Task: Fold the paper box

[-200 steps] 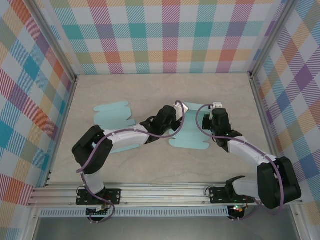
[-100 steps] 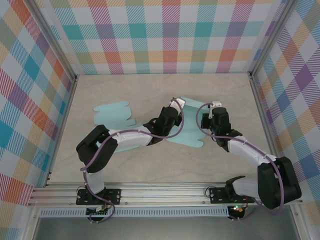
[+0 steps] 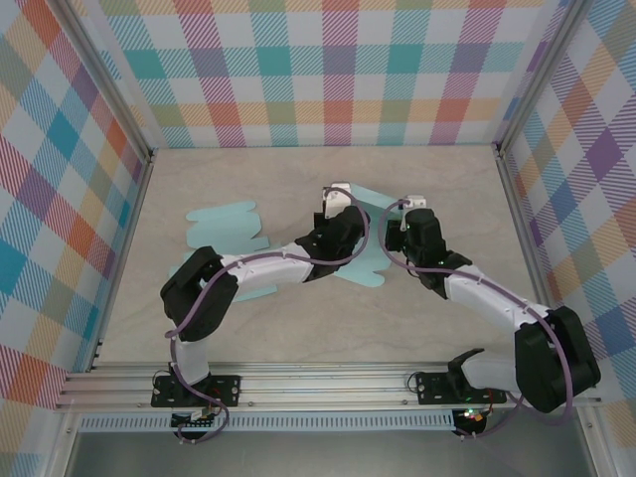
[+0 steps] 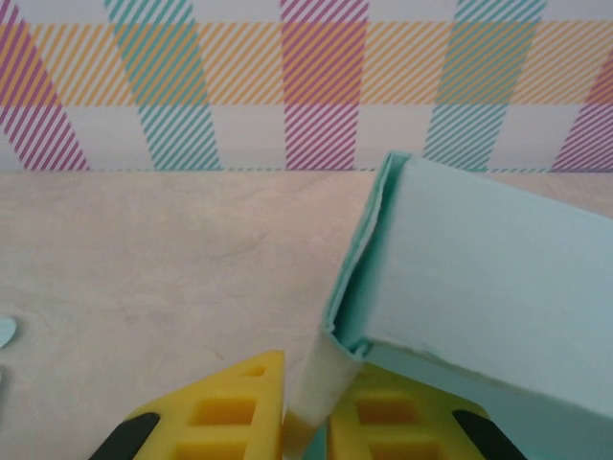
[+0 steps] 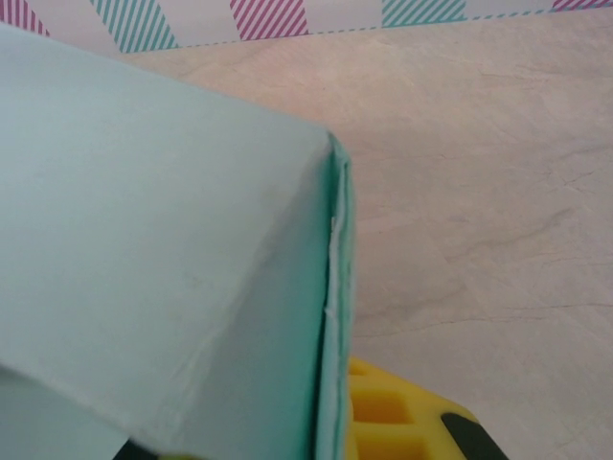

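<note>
From above: paper box (image 3: 368,266), pale teal and partly formed, near the middle of the table (image 3: 298,328), between the two wrists. Left gripper (image 3: 343,211) at its left edge and right gripper (image 3: 405,221) at its right edge, both aimed toward the checked back wall (image 3: 328,79). Farther left, flat on the table and well apart from the box, a second teal blank (image 3: 224,227).

From the left wrist: left gripper (image 4: 305,402) drawn narrow, yellow fingers (image 4: 239,407) pinching a thin flap of the paper box (image 4: 479,278) between them. Above the pinch, a folded corner standing upright, with a broad panel sloping away to the right. Bare table (image 4: 144,259) to the left, striped wall (image 4: 316,86) beyond.

From the right wrist: paper box (image 5: 163,240) very close, covering the left half and more of the frame, its folded edge running straight down toward the right gripper (image 5: 321,436). One yellow finger (image 5: 393,422) just right of that edge, the other hidden behind the panel. Closed tight, apparently on the box's edge. Marbled table (image 5: 479,192) to the right.
</note>
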